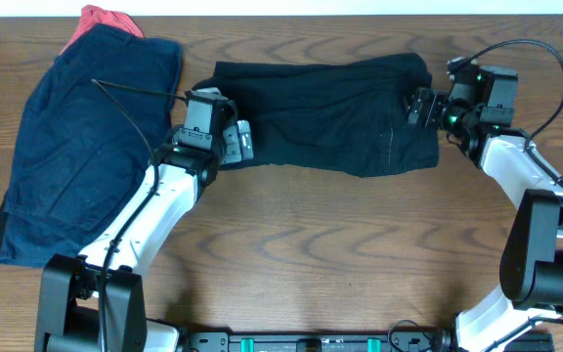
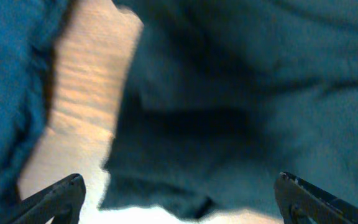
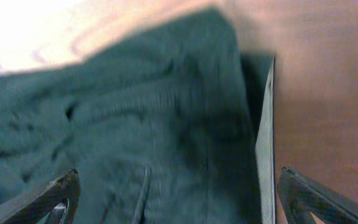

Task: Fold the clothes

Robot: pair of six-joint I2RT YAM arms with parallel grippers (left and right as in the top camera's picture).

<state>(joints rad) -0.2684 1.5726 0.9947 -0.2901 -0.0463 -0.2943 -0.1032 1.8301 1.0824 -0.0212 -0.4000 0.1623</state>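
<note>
From above: a brown wood table (image 1: 291, 254) with dark swirls in the grain. Across the top middle, black shorts (image 1: 330, 112), lying flat but a bit bumpy, long side going left to right. Far to the left, a big navy blue garment (image 1: 86, 147), spread out, with a thin strip of bare table between it and the shorts. At its top edge, a small red garment (image 1: 106, 20) peeking out from under it. Left gripper (image 1: 240, 144) up above the left end of the shorts. Right gripper (image 1: 418, 106) at the right end, over the cloth. Too small from up here to tell how the jaws stand.

From the left wrist, all blurry: two dark fingertips (image 2: 64, 196) low in the corners, spread far apart, pinching nothing. Between and above them, the dark cloth of the shorts (image 2: 229, 93). Left of that, a pale strip of table (image 2: 86, 93), then the navy blue garment (image 2: 5, 93) along the left edge.

From the right wrist, blurry too: fingertips (image 3: 61, 193) again low in both corners, jaws spread wide, nothing held. Shorts (image 3: 135, 112) filling the left and middle, with folds and a seam. A whitish band (image 3: 265, 124) along their right edge. Bare brown table (image 3: 328, 81) to the right and along the top.
</note>
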